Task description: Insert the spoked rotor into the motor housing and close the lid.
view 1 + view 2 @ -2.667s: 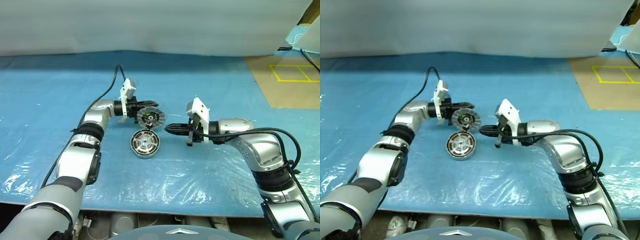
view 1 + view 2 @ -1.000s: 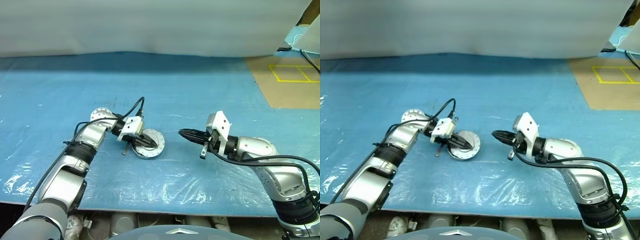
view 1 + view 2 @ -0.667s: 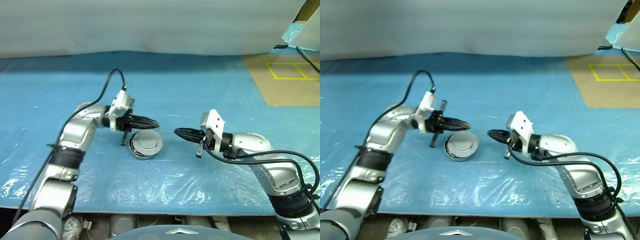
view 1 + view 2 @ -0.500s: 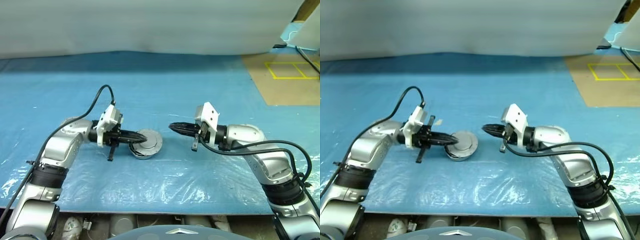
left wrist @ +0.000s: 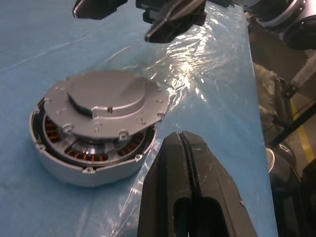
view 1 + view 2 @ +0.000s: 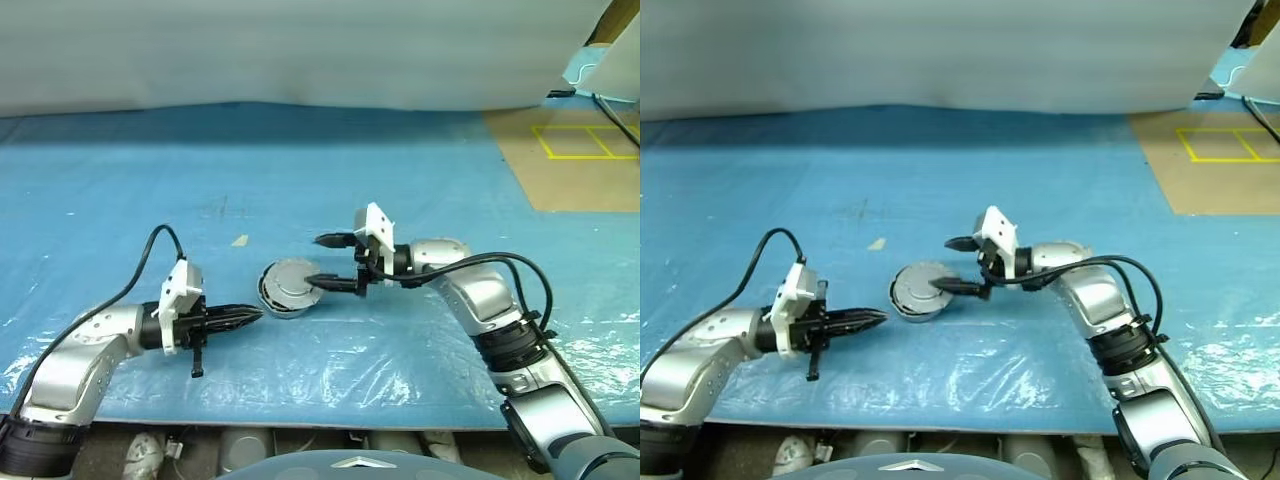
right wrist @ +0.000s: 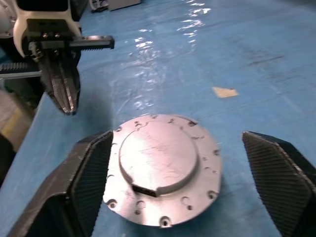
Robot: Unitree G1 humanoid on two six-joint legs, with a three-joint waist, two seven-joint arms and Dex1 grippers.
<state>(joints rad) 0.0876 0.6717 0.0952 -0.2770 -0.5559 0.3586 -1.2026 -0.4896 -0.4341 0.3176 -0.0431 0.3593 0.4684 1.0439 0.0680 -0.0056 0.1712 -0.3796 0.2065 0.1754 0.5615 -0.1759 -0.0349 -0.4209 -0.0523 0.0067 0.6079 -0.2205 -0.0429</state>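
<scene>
1. Lid [image 5: 106, 98] sits on the housing [image 5: 89, 163] a little off-centre and perhaps tilted; copper windings show through the gap on one side. The stack lies mid-desk [image 6: 420, 180], well in from every edge, on blue plastic sheeting.
2. Rotor: hidden under the lid, so its seating cannot be checked.
3. Right pincer [image 7: 177, 170] is spread wide, one finger either side of the lid, touching nothing. Left pincer [image 6: 245, 316] is closed and empty, pulled off toward the desk's near edge.
4. Risk: if the right pincer squeezes or presses while the lid is skewed, the lid could jam crooked or slide off the housing.
5. Risk: the sheeting looks slick, so a sideways push could skate the whole stack, with no left pincer bracing it.
6. Writing: no readable brand, label or text anywhere.
</scene>
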